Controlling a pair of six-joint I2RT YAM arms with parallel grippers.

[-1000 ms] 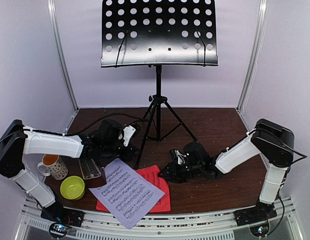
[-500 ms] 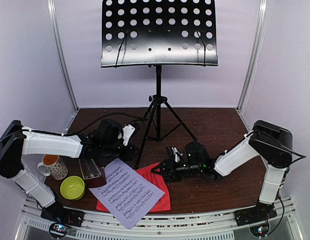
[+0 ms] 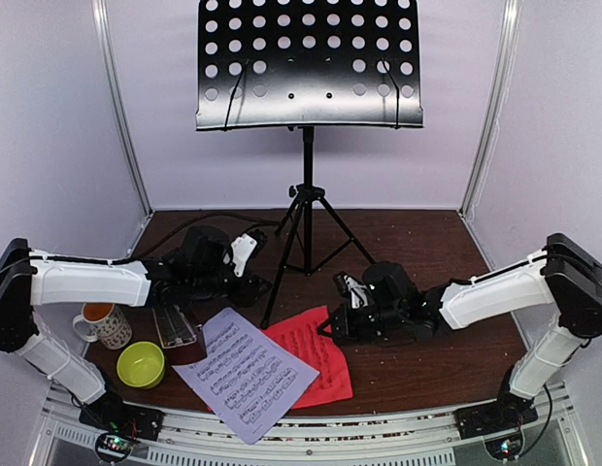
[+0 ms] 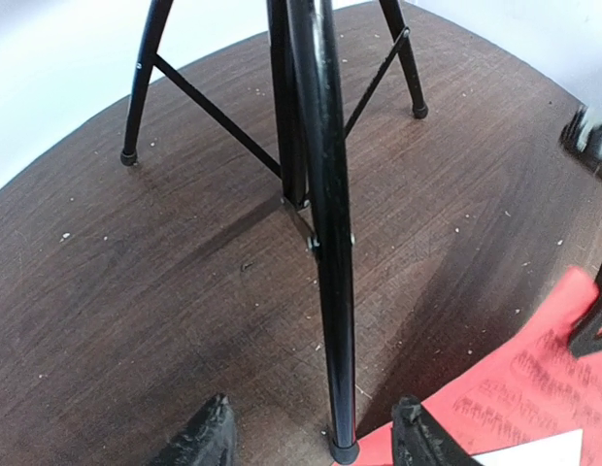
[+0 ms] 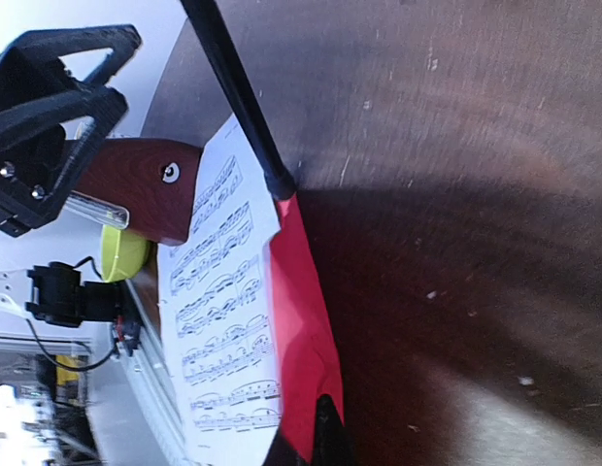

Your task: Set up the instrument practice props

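Red paper music sheet [image 3: 316, 367]: thin, floppy, easily creased; best taken by its edge, which sits pinched in the clenched right claw [image 3: 336, 326].
White printed music sheet [image 3: 245, 374]: overlaps it, left of that claw.
Left claw [image 4: 311, 417]: released, straddling the black metal tripod leg [image 4: 325, 243].

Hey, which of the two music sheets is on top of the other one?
The white sheet: it lies over the left side of the red sheet, which pokes out to its right.

Left jaws apart, right jaws shut.
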